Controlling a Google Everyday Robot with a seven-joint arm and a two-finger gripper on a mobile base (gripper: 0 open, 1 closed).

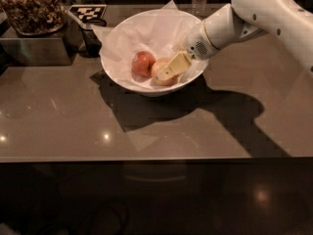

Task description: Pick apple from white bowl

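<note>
1. We see the counter [73,131] bearing the white bowl [122,77] at about 12 o'clock.
2. Our arm [264,13] enters from 2 o'clock and dips into the bowl.
3. The redder apple [143,63] touches the paler one on its 9 o'clock side; we judge the pinch should stay clear of it.
4. The apple [164,77] lies at the bowl's bottom.
5. The gripper [168,70] rests on it; whether it is gripping, we cannot tell.

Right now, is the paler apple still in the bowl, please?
In: the apple sits in the bowl beside the redder one, hand on it.
</note>
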